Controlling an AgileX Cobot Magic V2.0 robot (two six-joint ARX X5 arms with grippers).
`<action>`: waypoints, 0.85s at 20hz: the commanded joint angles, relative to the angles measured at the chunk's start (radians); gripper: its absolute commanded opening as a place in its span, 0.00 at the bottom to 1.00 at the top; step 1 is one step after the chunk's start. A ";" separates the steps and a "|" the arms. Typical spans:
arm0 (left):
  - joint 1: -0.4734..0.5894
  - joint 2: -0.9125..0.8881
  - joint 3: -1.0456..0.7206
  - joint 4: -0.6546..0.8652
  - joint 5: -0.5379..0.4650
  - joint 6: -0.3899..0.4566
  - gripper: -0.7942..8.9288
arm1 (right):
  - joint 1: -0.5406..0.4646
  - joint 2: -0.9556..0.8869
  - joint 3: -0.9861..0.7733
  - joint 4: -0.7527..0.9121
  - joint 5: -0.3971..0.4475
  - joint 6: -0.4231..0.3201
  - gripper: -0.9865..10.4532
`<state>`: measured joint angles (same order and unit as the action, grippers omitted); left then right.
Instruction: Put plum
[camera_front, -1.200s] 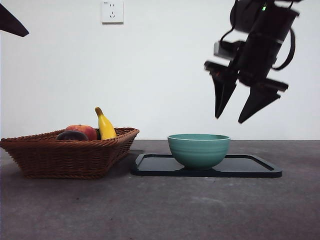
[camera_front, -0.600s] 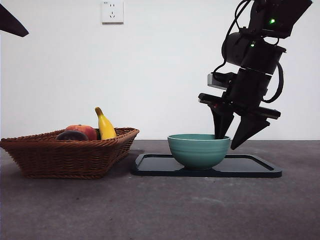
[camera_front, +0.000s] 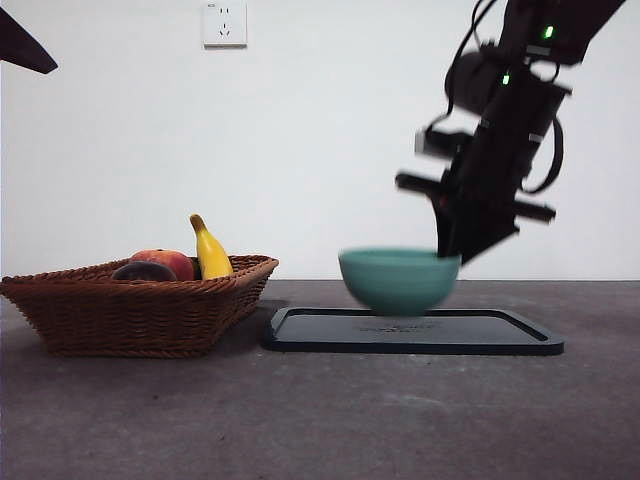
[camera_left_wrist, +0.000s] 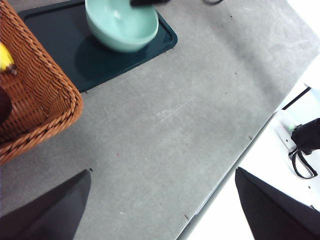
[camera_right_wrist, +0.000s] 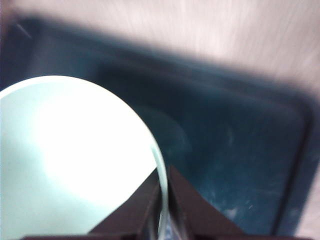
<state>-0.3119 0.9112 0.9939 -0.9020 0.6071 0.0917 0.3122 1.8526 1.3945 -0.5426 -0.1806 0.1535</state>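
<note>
The plum (camera_front: 143, 271) is sitting in the basket (camera_front: 140, 315) — untouched. The right tool (camera_front: 462, 250) is clenching the bowl (camera_front: 398, 280) rim, lifting it off the tray (camera_front: 480, 335); judging next, it needs placing near the fruit.

Open worktop in front, crowded basket at the side.
The worktop (camera_front: 330, 420) lies bare before the tray (camera_front: 500, 335); the banana (camera_front: 209, 252) stands tall in the basket (camera_front: 130, 310), and the bowl (camera_front: 398, 280) hangs above the tray.

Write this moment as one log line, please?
right gripper: shut on bowl rim, bowl off tray | left gripper: open, waiting | plum: in basket
</note>
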 joint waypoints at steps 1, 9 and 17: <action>-0.005 0.008 0.019 0.003 0.006 0.013 0.56 | 0.002 -0.065 0.021 0.001 -0.002 -0.008 0.09; -0.005 0.008 0.019 0.003 0.006 0.013 0.56 | 0.023 -0.338 0.021 -0.172 -0.048 -0.018 0.09; -0.005 0.008 0.019 0.002 0.006 0.013 0.56 | 0.107 -0.562 -0.017 -0.304 -0.054 -0.034 0.09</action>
<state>-0.3119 0.9112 0.9939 -0.9024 0.6071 0.0917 0.4133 1.2781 1.3724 -0.8490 -0.2325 0.1276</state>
